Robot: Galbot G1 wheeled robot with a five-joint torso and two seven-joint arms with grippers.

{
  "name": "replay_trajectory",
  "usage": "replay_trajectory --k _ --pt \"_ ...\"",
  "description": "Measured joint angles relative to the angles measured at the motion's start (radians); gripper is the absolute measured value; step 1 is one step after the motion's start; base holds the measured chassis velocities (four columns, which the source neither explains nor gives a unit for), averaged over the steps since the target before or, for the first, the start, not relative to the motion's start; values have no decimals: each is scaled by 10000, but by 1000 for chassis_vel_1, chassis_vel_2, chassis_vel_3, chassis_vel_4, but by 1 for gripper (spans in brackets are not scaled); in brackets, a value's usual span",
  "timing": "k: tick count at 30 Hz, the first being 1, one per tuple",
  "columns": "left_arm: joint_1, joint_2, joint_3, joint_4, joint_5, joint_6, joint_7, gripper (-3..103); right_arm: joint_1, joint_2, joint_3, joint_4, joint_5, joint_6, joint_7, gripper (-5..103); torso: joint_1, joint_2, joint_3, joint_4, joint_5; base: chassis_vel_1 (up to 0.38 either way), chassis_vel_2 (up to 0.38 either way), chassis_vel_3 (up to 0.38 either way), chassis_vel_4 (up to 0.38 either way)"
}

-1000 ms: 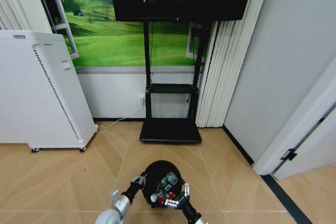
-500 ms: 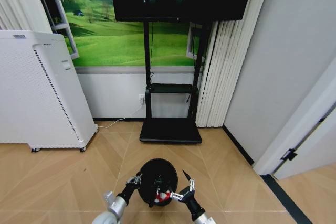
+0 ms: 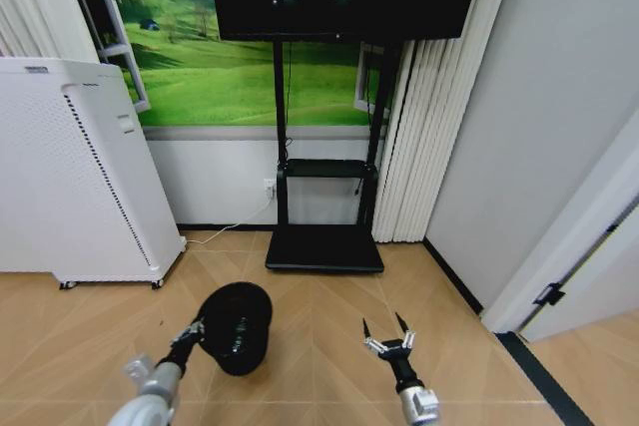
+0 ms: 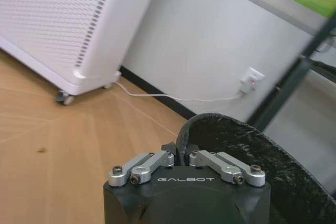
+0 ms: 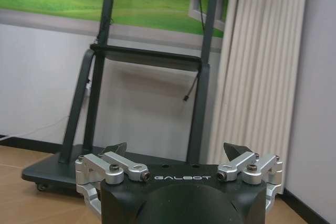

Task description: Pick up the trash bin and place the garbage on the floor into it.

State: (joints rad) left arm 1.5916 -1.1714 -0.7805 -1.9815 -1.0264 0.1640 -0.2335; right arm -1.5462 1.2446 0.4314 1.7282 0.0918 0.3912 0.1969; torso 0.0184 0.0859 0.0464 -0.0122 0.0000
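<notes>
Tan wood floor (image 3: 319, 296) runs to a white wall with a green picture and a black screen stand (image 3: 324, 236). From the head, our left gripper (image 3: 196, 329) pinches the trash bin (image 3: 238, 326) by its rim; inside is too dark to see. Our right gripper (image 3: 387, 332) is spread wide, holding nothing.

Left wrist: jaws closed on the bin's rim.

Right wrist: jaws wide, stand beyond them.

Black solid-walled trash bin (image 3: 238, 326) (scuffed surface) over tan chevron-planked floor (image 3: 319, 296).
</notes>
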Motion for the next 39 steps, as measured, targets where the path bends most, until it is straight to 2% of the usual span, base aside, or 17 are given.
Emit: replay_trajectory --k 2,7,9,13,16,28,36,38,39 --pt "354 -13 -613 -197 -113 168 -54 7 -281 197 380 49 -41 11 35 100 0 0 0 -5 0 0 0 0 0" --pt "941 -61 -1289 -149 -210 339 232 7 -483 340 561 121 -53 156 169 100 0 0 0 -6 -2 0 0 0 0" --pt "1588 -333 -1907 -83 -182 367 401 7 -446 337 545 38 -46 252 190 100 0 0 0 -5 -1 0 0 0 0" --pt "2067 -659 -2368 -42 -104 381 596 7 -357 335 530 -13 20 290 203 100 0 0 0 0 0 55 55 -45 -44" --pt "2562 -1007 -2938 145 60 280 1009 7 -232 348 547 -210 131 401 255 100 0 0 -1 0 0 139 140 -114 -128" --pt "2797 -1113 -3690 367 -48 41 1323 7 -180 375 628 -486 187 502 462 100 -1 1 0 -5 -1 190 188 -199 -195" --pt "2802 -1151 -3822 500 -49 -20 1469 7 -209 423 673 -572 213 693 482 100 0 1 -1 -3 -6 233 231 -244 -238" --pt "2679 -1088 -3796 733 -31 -160 1658 7 -212 449 684 -621 241 875 485 100 2 0 1 0 8 292 290 -294 -307" --pt "2521 -1012 -3702 966 -37 -277 1899 7 -230 468 716 -627 241 949 485 100 0 0 -1 0 -2 287 321 -280 -272"
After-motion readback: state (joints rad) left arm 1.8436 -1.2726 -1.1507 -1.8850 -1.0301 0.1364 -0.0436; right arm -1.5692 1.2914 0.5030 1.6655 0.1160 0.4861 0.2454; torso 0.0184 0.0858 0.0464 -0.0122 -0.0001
